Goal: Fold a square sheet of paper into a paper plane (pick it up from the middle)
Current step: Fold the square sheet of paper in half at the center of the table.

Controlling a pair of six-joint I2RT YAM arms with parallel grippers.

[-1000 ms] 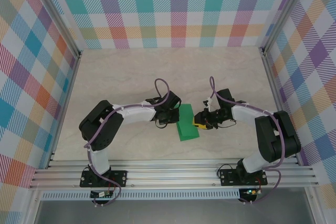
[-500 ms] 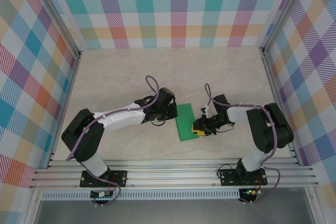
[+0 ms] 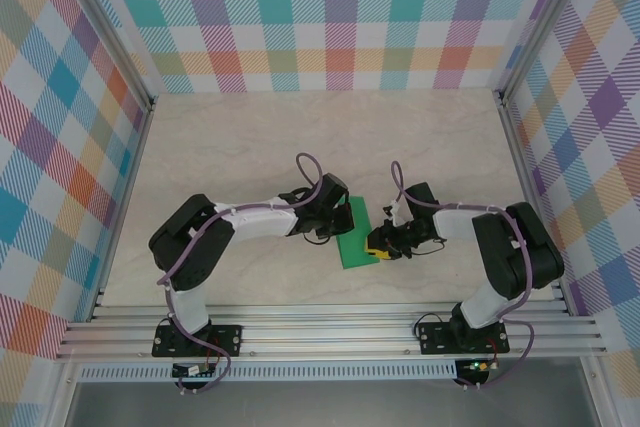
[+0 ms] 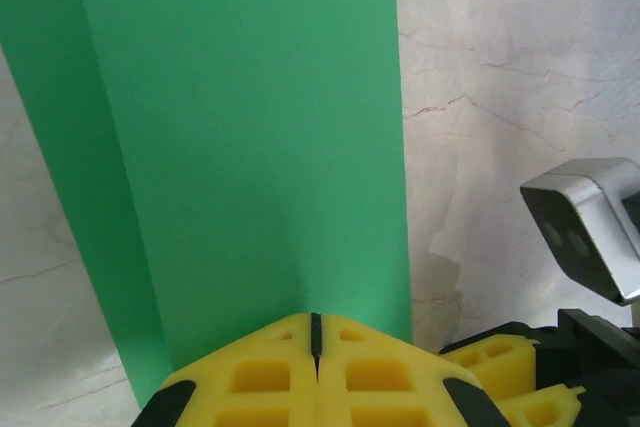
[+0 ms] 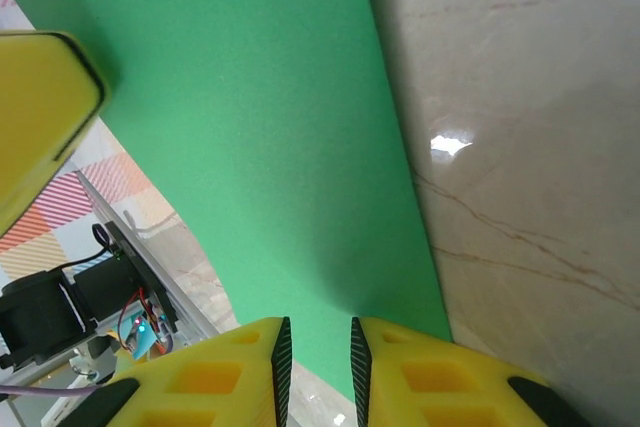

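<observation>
The square sheet of paper (image 3: 356,239) is bright green and lies folded over on the table between the two arms. In the left wrist view its upper layer (image 4: 250,147) leaves a strip of the lower layer uncovered on the left. My left gripper (image 3: 340,223) is at the paper's left edge, its yellow fingertips (image 4: 315,325) shut tight with the paper just beyond them. At the paper's right edge my right gripper (image 3: 376,244) is open by a narrow gap (image 5: 316,337), through which I see green paper (image 5: 250,127) and table.
The pale marble-patterned table (image 3: 250,147) has aluminium rails at its sides and front (image 3: 320,332) and plaid walls around it. The right gripper's yellow fingers (image 4: 500,372) and wrist camera (image 4: 590,227) sit close to the left gripper, right of the paper.
The left arm stretched out and folded back, and its shut gripper stayed by the paper's left edge. The right gripper stayed at the right edge, its gap slightly narrower.
</observation>
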